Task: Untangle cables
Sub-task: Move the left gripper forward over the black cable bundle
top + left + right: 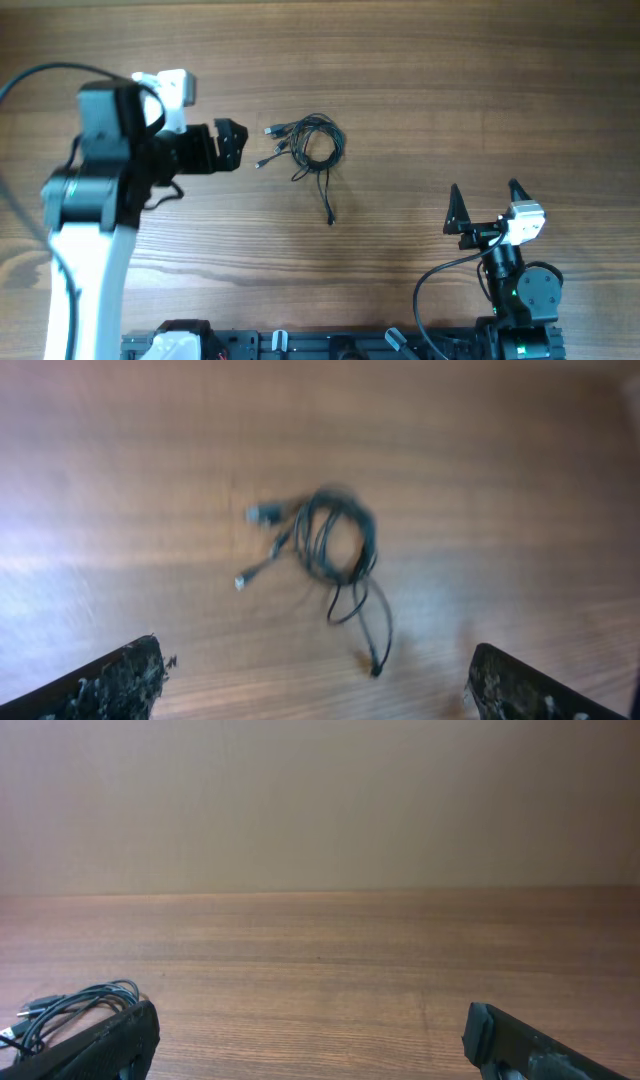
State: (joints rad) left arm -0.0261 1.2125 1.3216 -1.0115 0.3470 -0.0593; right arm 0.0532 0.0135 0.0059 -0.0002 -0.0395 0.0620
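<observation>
Nearby, at five o'clock on the table [450, 90], my right gripper [485, 190] stands spread wide. Farther up, the cables [310, 150] lie as one tangled coil near centre, with my left gripper [238, 146] spread at their nine o'clock, apart. Left wrist view shows plug ends [263, 514] fanning toward nine o'clock; right wrist catches only the coil's edge, a plain wall [320, 800] beyond.

— What do the cables [312, 145] look like?
— Thin black cords, looped together into one loose round tangle, lying flat near the middle of the table [450, 90].
— And the ends?
— Several small plugs [272, 131], some silvery-tipped, stick out on the left. One tail [328, 195] trails toward the front edge, ending in a dark plug.
</observation>
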